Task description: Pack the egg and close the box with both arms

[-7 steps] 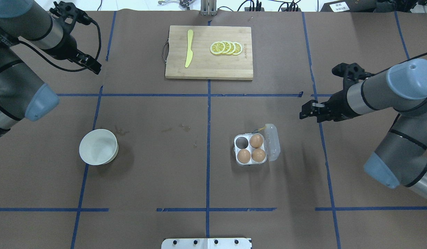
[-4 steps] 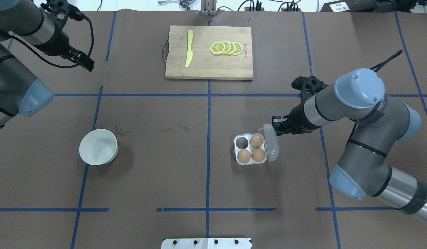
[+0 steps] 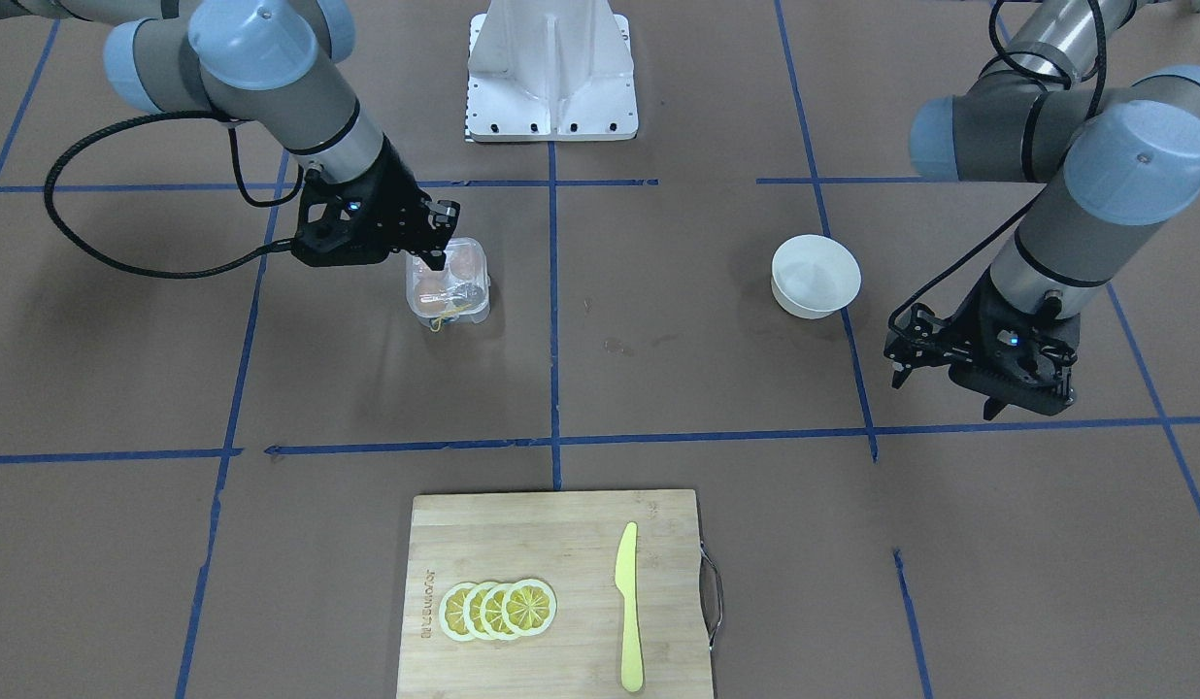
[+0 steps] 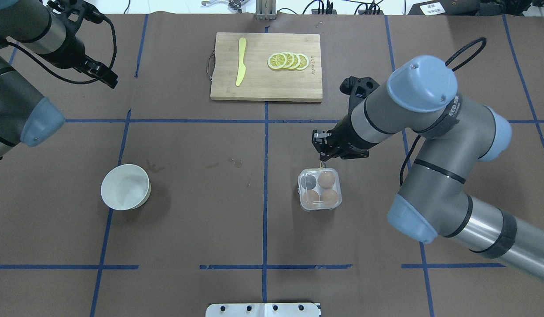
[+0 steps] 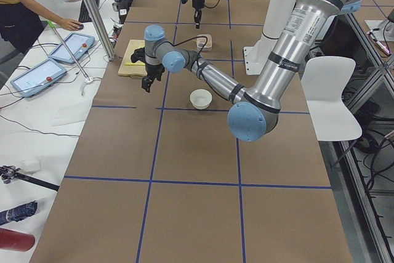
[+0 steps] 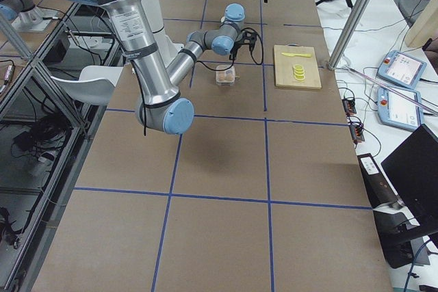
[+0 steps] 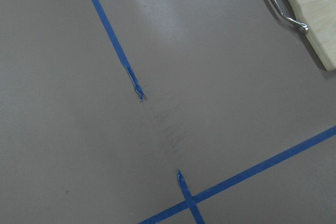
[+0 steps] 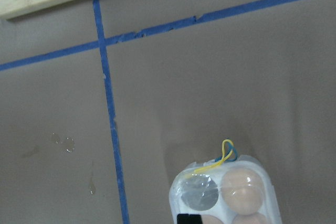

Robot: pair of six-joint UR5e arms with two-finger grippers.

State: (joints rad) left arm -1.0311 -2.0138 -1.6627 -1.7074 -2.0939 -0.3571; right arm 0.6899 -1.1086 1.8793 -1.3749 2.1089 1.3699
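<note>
right gripper (image 4: 322, 154) — jaw state can't tell | box (image 4: 320, 208) just by its tips, lid down over three brown eggs (image 4: 327, 179) | left gripper (image 4: 110, 81) — well apart, can't tell

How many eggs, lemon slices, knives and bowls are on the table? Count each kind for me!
Eggs: 3
Lemon slices: 4
Knives: 1
Bowls: 1
Total: 9
</note>
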